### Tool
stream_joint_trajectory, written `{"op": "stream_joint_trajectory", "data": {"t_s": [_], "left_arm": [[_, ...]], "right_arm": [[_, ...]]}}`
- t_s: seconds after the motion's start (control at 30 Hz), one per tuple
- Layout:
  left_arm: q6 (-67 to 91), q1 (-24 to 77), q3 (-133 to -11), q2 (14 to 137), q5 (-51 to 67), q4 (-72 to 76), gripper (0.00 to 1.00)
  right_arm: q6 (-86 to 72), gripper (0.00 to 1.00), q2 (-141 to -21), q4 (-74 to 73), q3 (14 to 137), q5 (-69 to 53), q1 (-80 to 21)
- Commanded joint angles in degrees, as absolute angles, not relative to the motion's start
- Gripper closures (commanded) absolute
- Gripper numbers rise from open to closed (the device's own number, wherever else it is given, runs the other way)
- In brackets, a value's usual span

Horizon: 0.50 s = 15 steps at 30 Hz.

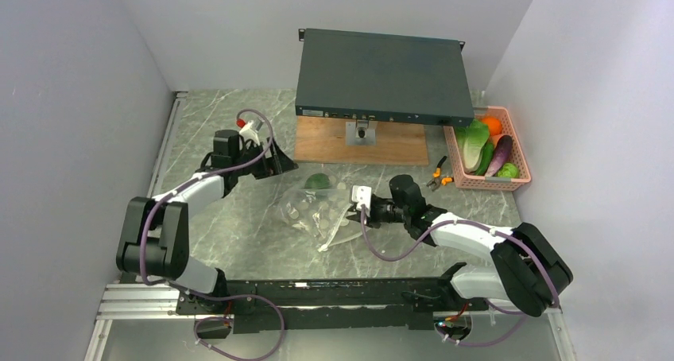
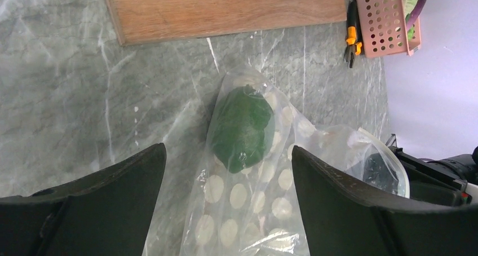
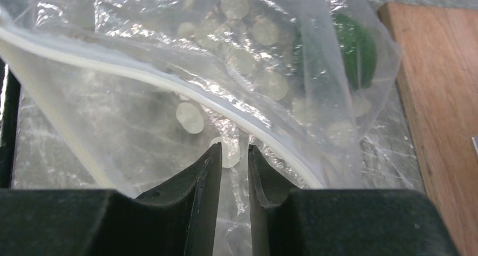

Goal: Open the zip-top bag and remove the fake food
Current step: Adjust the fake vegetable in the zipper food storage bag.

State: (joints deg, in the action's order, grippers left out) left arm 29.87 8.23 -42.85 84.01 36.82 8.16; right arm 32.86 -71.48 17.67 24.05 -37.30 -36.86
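step: emptying, judged | zip-top bag [image 1: 318,211] mid surface [image 1: 208,126], round green piece [image 2: 242,127] inside far end | right end effector [image 3: 230,150] slightly open near zip | left end effector [image 2: 228,153] spread above piece | next: probably work piece toward mouth

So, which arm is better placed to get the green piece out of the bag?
Probably left: the left claw is open, facing the green piece, while the right claw is only slightly open at the bag's mouth.

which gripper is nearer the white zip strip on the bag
Right. The right gripper has its jaws slightly apart just beside the zip strip. The left gripper hangs open above the bag's other end, over the green piece.
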Motion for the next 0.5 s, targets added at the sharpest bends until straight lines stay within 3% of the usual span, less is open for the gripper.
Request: {"op": "stream_joint_trajectory", "data": {"t_s": [0.0, 0.07, 0.17, 0.27, 0.47], "left_arm": [[30.6, 10.4, -47.1, 86.9, 39.4, 10.6, 0.15], [30.5, 12.0, -48.1, 88.8, 39.3, 10.4, 0.17], [31.1, 13.7, -49.0, 92.6, 39.6, 10.7, 0.31], [30.9, 14.8, -49.4, 96.1, 39.1, 10.4, 0.37], [30.0, 16.1, -49.8, 99.7, 39.2, 9.4, 0.54]], "right_arm": [[26.9, 0.75, -71.9, 25.4, 24.5, -33.2, -37.1], [27.0, 0.77, -72.7, 26.8, 24.3, -30.4, -37.1], [30.6, 0.82, -74.2, 26.5, 24.9, -29.5, -37.1], [34.7, 0.87, -76.4, 25.2, 26.2, -30.6, -37.3], [41.3, 0.89, -80.1, 26.2, 27.6, -32.7, -38.9]]}}
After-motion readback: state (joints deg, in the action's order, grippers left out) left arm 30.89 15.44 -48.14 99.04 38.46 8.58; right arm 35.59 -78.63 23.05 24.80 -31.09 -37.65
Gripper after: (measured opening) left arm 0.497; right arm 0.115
